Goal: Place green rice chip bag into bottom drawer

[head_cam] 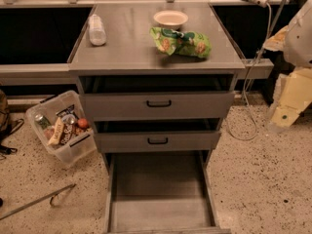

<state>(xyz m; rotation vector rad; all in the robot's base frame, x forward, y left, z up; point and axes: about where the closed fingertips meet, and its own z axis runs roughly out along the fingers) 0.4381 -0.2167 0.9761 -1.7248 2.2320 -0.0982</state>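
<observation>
The green rice chip bag [181,42] lies crinkled on the grey cabinet top, right of centre, just in front of a white bowl [170,18]. The bottom drawer [158,213] is pulled far out at floor level, and its flat grey floor is bare. My gripper [287,104] is at the right edge of the view, beside the cabinet and well right of the bag. It holds nothing that I can see. The white arm [300,33] shows above it.
A clear water bottle [97,29] lies on the cabinet top's left side. The two upper drawers with black handles [158,103] are slightly open. A clear plastic bin [62,126] of snacks stands on the floor at left. A metal tool [44,200] lies on the floor. A white cable [248,96] hangs at right.
</observation>
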